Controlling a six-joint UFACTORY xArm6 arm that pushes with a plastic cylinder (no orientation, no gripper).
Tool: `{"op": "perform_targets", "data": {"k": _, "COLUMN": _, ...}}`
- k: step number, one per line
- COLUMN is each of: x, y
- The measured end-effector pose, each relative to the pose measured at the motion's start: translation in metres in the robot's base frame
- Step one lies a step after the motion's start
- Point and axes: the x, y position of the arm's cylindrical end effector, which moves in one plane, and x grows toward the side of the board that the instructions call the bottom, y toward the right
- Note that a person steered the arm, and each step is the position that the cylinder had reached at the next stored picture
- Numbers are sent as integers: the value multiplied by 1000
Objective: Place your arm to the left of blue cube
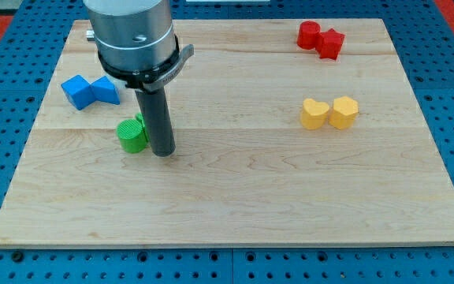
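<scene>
No claw is fitted, only a rod. On the wooden desk [235, 197], the blue cube [76, 91] lies toward the view's top-left of my tip [164, 152]; a green cylinder [132, 135] touches my tip. Best path, I judge: skirt the green cylinder, stopping left of the cube.

Blue cube [76, 91] seen near the board's left edge, toward the view's top, touched by a blue wedge-like block [106, 90] on its right

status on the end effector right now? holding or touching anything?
No gripper: my tip holds nothing, just right of the green cylinder.
It sits below-right of the blue cube, not left.
</scene>
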Motion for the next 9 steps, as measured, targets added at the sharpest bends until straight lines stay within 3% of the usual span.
{"op": "perform_targets", "data": {"k": 2, "x": -14, "y": -34}}
{"op": "perform_targets", "data": {"k": 4, "x": 24, "y": -34}}
{"op": "perform_targets", "data": {"k": 6, "x": 33, "y": -128}}
{"op": "perform_targets", "data": {"k": 9, "x": -54, "y": -131}}
